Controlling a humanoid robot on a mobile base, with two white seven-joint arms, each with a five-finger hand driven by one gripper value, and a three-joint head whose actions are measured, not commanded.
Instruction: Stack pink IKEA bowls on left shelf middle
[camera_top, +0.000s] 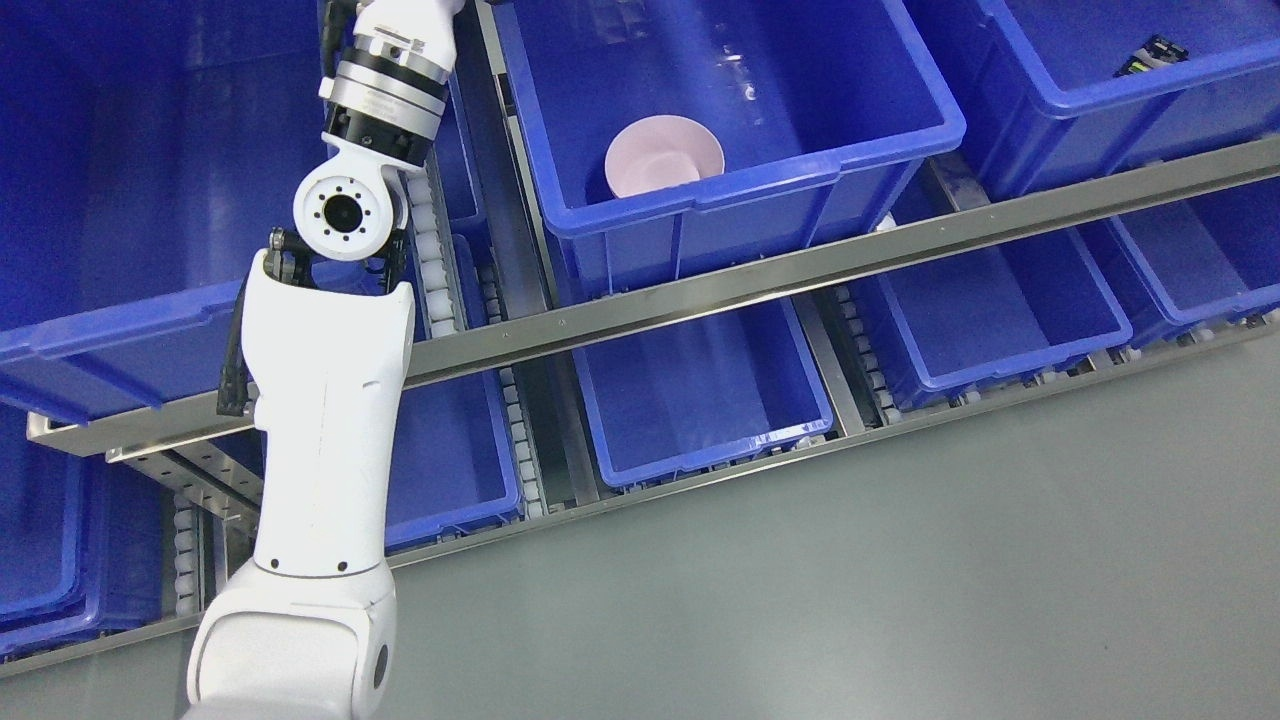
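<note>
Grey floor fills the lower right of the head view, w/ a metal rack of blue bins running diagonally above it. Rack has two tiers visible, each w/ a steel front rail and roller tracks between bins.

Left arm is the biggest thing in front: white, comes up from the bottom edge left of middle, bends at a round joint and reaches up past the top edge. Its hand is cut off by the frame top, so can't tell whether the fingers are spread or curled, or whether it holds anything. Right arm isn't in view.

Big blue bin sits left of the arm on the upper tier. Right of the arm's wrist end, the middle upper bin holds one pink bowl, upright, near the bin's front wall toward its left corner, apart from the arm. Further right, another upper bin has a small dark item near its front wall; too small to tell what it is.

Lower tier: more blue bins, below and right of the arm.
</note>
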